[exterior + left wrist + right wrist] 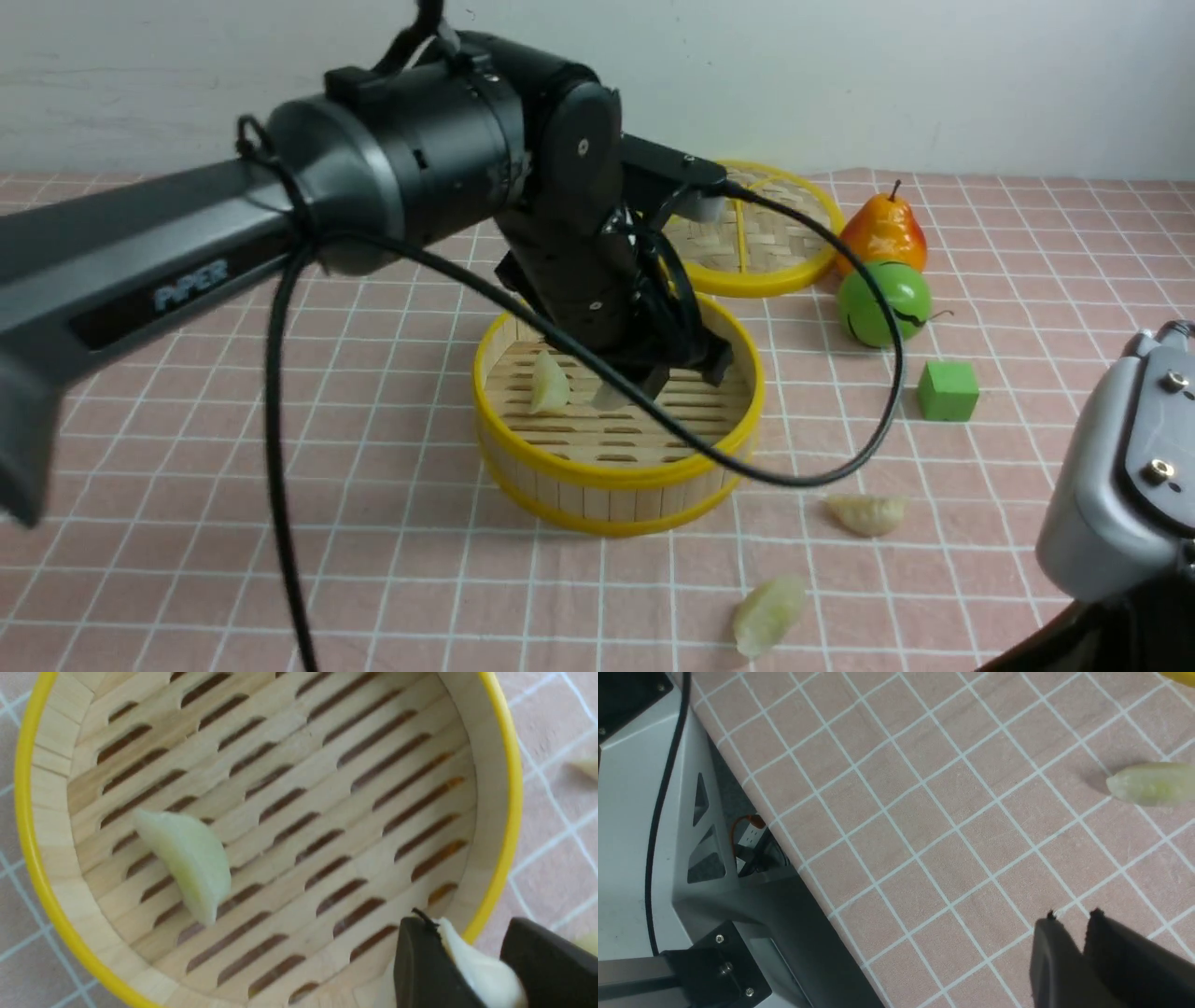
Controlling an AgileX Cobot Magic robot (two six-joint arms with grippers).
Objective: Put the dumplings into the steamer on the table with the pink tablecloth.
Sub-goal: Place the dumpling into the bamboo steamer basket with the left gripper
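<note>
Your left gripper (465, 935) is clamped on a dumpling (483, 973) just inside the rim of the steamer (511, 812), and since these look light, smooth and slightly squashy, you should pinch each across its plump middle, not its thin edge.

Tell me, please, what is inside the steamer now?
Inside the steamer, one dumpling lies on the slats; the left gripper holds a second dumpling near the wall. The left arm covers part of the floor.
</note>
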